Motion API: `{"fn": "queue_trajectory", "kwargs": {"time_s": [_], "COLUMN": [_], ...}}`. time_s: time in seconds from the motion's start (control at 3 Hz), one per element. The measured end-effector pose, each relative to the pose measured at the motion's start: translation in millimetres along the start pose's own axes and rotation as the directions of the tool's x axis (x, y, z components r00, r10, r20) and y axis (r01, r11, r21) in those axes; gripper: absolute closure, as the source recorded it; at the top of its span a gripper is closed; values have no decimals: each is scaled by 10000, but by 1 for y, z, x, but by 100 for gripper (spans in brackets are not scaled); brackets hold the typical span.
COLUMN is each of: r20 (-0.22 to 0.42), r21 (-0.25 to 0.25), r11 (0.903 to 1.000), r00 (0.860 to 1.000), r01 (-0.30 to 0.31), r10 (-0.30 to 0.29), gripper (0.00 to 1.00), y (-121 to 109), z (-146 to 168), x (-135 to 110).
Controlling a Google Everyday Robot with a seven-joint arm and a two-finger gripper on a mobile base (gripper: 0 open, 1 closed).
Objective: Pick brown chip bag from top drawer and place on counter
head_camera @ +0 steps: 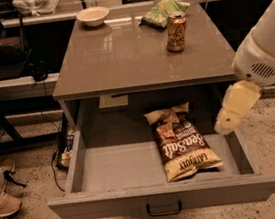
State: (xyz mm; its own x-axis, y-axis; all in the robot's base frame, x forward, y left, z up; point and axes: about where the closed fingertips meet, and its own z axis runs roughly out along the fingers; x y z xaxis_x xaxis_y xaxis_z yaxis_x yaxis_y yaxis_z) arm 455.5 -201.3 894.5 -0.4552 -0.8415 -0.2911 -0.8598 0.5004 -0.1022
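The brown chip bag [182, 143] lies flat in the open top drawer [114, 203], right of centre. My hand [232, 110] hangs over the drawer's right wall; released or clenched, I cannot tell.

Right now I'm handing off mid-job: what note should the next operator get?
Gripper: by the right wall of the open wide shallow grey top drawer, clear of the crinkly dark brown chip bag.
Bag: lies flat in the drawer's right half.
Glossy grey-brown counter: holds a pale bowl, a copper can and a green chip bag at the back.
Done: drawer open.
Left: grasp bag, lift, set on counter.
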Motion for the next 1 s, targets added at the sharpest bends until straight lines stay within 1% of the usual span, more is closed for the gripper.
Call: {"fn": "queue_trajectory", "kwargs": {"time_s": [0.33,0.67,1.0], "r20": [484,782,688], "r21": [-143,51,-3], "r11": [9734,9640,9665], "r00": [9722,9612,9642], "r01": [-2286,-2657,-2568], "r10": [2291,2646,2562], "gripper": [0,0,0], "y": [-1,-8,-6], "z": [78,71,71], "x": [-10,-17,-16]}}
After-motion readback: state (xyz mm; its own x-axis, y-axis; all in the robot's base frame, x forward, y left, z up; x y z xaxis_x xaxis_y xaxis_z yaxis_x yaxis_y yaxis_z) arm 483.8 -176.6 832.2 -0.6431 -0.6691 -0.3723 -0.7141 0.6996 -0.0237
